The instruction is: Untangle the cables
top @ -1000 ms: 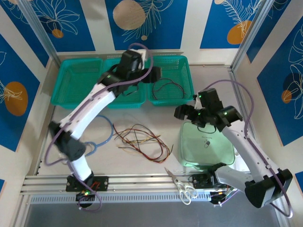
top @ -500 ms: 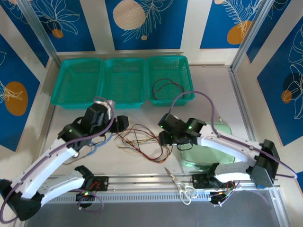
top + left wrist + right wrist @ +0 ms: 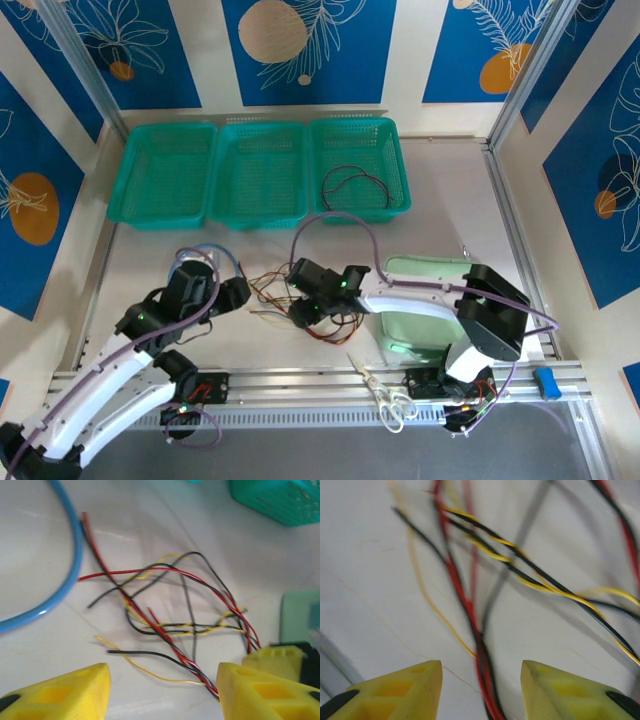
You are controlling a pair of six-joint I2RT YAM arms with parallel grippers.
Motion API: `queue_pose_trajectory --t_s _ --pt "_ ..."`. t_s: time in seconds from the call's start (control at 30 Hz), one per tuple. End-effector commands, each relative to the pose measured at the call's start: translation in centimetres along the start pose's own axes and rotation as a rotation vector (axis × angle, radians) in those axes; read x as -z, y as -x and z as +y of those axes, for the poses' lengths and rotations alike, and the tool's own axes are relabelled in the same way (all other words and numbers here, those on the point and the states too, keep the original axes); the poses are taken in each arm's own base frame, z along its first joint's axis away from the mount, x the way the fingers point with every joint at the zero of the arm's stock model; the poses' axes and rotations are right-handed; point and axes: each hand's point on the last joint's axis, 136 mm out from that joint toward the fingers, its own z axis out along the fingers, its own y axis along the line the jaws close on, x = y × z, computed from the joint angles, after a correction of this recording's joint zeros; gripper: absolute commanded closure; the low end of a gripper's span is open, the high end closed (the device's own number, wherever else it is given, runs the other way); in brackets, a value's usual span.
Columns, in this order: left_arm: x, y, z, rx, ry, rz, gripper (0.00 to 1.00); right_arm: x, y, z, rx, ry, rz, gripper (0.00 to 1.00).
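Black cable (image 3: pixel 333 177) in basket (image 3: pixel 355 135) overhead; wrist views: tangled cables (image 3: pixel 192 627).

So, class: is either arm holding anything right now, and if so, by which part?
Nothing is held. Both pairs of jaws stand open over the cables. Red and black strands run loose between the right pair, not pinched.

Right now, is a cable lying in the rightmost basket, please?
Yes, a dark cable curls on the mesh floor of the rightmost basket.
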Motion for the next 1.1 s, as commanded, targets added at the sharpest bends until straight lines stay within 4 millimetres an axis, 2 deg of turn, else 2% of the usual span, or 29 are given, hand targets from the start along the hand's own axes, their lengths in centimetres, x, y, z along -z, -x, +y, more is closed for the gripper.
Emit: queue_pose_trajectory --t_s 0.0,0.07,0.2,0.43,0.83,1.07 --pt "-1.1 0.5 0.4 0.168 -0.082 -0.013 0.45 -0.4 2.1 4.0 0.252 0.169 -0.099 0.55" --pt "-1.6 0.0 1.3 0.225 -0.096 0.026 0.46 -0.3 2.1 5.0 0.309 0.222 -0.09 0.55" --pt "-1.7 -0.4 2.4 0.247 -0.08 0.045 0.46 -0.9 1.6 6.0 0.361 0.274 -0.048 0.58" --pt "-2.0 -0.8 2.5 0.256 -0.087 0.072 0.46 -3.6 0.3 5.2 0.447 0.196 0.07 0.6" --pt "-2.0 -0.9 2.7 0.254 -0.081 0.076 0.46 -6.3 -0.6 3.8 0.584 0.076 0.161 0.59" --pt "-1.9 -0.5 2.6 0.253 -0.084 0.067 0.46 -6.9 -1.2 3.1 0.632 0.024 0.161 0.72"
